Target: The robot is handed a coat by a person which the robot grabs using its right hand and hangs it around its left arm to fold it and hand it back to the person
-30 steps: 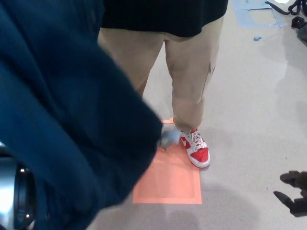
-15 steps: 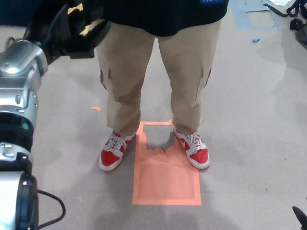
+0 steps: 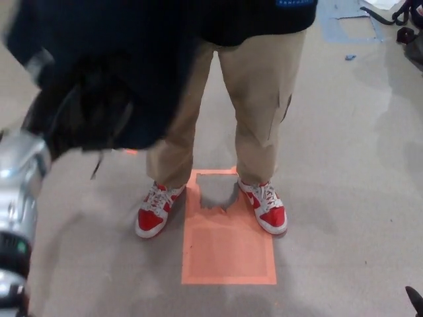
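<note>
A dark navy coat (image 3: 125,59), blurred by motion, hangs in the upper left of the head view. It covers the far end of my silver left arm (image 3: 20,178), which reaches up from the lower left. My left hand is lost in the dark blur under the coat, so its state cannot be read. Only a small black sliver of my right hand (image 3: 416,300) shows at the bottom right corner, well away from the coat. The person (image 3: 258,99) stands right in front of me in khaki trousers and a dark top.
The person's red and white shoes (image 3: 268,211) stand at the far edge of an orange floor mat (image 3: 228,251). Blue tape (image 3: 350,20) and black cables (image 3: 403,16) lie on the grey floor at the upper right.
One second ago the coat filled the picture's left. Half a second ago only a strip of it showed at the top left edge, my left hand bare. Now it covers that hand again. My right hand has sunk to the corner.
</note>
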`<state>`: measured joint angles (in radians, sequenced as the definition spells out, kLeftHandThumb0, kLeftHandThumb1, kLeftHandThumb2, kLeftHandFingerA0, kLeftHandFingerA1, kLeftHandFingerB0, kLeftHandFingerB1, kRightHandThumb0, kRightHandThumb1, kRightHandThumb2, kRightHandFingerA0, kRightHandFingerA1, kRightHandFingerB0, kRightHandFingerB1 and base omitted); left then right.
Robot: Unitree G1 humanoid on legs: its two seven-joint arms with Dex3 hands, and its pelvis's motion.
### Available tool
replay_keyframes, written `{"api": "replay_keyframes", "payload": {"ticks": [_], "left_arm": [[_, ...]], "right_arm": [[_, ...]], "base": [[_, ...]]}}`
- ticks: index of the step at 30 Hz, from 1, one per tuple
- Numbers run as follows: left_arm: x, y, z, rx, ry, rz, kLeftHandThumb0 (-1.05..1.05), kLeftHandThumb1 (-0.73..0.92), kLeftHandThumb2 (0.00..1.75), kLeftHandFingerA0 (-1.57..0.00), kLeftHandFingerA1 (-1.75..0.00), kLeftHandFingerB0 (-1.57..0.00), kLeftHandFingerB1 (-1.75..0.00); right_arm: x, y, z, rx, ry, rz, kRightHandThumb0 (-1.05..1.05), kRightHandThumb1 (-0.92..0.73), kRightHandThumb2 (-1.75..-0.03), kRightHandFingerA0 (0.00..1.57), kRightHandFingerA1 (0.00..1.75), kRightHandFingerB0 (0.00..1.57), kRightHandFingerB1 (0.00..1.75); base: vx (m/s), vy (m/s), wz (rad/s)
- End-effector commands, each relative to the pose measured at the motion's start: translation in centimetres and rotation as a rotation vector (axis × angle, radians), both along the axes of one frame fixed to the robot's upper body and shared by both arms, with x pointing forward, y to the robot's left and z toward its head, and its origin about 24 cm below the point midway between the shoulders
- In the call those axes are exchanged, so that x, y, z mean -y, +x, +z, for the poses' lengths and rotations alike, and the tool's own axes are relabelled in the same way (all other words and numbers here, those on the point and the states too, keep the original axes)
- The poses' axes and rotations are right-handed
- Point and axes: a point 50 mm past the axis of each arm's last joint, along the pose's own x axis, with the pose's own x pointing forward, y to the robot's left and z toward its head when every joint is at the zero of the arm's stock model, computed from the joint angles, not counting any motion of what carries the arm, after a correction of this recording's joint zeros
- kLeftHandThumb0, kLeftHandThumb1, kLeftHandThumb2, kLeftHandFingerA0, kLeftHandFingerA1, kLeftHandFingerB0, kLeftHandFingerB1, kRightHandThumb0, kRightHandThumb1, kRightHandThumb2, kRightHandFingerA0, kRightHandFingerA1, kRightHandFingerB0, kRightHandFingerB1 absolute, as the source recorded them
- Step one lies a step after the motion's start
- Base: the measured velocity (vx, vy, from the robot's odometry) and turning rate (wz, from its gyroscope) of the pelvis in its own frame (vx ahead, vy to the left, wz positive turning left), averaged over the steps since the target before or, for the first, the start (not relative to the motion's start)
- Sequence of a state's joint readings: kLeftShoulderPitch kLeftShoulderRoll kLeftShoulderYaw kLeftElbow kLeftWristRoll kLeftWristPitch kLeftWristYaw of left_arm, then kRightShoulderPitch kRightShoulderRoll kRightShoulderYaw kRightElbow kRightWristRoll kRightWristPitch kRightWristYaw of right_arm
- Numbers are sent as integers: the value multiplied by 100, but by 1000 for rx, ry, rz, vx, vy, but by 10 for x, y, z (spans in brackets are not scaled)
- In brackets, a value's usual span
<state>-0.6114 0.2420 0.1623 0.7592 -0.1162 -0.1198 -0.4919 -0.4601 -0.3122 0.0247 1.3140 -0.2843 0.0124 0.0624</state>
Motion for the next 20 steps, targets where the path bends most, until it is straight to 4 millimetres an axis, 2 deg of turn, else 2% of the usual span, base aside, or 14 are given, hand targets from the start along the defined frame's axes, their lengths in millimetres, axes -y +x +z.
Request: {"api": "replay_keyframes", "payload": {"ticks": [1,3,5,8,10,11,12,13,14,16,17,18,19,20], "left_arm": [[-29,-35,-39,-59,-11,67,-34,58,108,0,-48,0,-47],[-45,-58,-68,-140,-3,138,-32,61,110,0,-48,0,-48],[-55,-72,-84,-184,-35,173,-31,66,113,0,-49,0,-49],[-71,-97,-110,-294,66,268,-33,59,109,0,-48,0,-47],[-79,-108,-119,-331,105,317,-33,58,109,0,-49,0,-46],[-83,-114,-123,-351,112,344,-31,66,113,-1,-49,0,-47],[-87,-118,-126,-371,118,364,-31,66,113,-1,-49,0,-47],[-92,-124,-132,-421,133,377,-32,61,111,0,-49,0,-47],[-95,-129,-133,-436,161,373,-32,63,112,0,-49,0,-47],[-99,-133,-135,-457,188,373,-31,64,113,0,-48,0,-47],[-103,-137,-136,-473,170,367,-32,63,112,0,-48,0,-46],[-104,-139,-136,-478,162,365,-32,63,112,0,-48,0,-46],[-107,-141,-138,-505,159,387,-57,83,65,-17,-30,-21,-31],[-107,-141,-138,-505,159,387,-57,83,65,-17,-30,-21,-31]], "right_arm": [[2,-6,-3,29,24,-14,-66,-65,-95,2,38,2,31],[1,-9,-5,32,40,-6,-62,-66,-97,1,33,0,27],[1,-9,-5,26,29,-2,-69,-67,-95,2,25,2,20],[1,-10,-6,22,25,0,-62,-65,-96,0,34,0,29],[0,-11,-7,24,25,8,-61,-63,-95,0,41,4,34],[-1,-12,-8,24,31,11,-59,-84,-68,9,29,9,23],[-2,-13,-9,23,40,13,-59,-84,-68,9,29,9,23],[-3,-13,-10,19,41,2,-61,-60,-92,0,38,5,33],[-4,-15,-12,16,46,-4,-59,-82,-69,10,27,11,23],[-5,-16,-13,2,37,-3,-60,-83,-67,10,26,10,21],[-5,-16,-13,12,46,11,-59,-61,-93,0,39,4,34],[-5,-16,-13,16,51,18,-59,-61,-93,0,39,4,34],[-5,-16,-13,13,54,9,-58,-61,-94,0,38,4,33],[-5,-16,-13,13,54,9,-58,-61,-94,0,38,4,33]], "base": [[0,0,0],[0,0,0],[0,0,0],[0,0,0],[0,0,0],[0,0,0],[0,0,0],[0,0,0],[0,0,0],[0,0,0],[0,0,0],[0,0,0],[0,0,0],[0,0,0]]}}
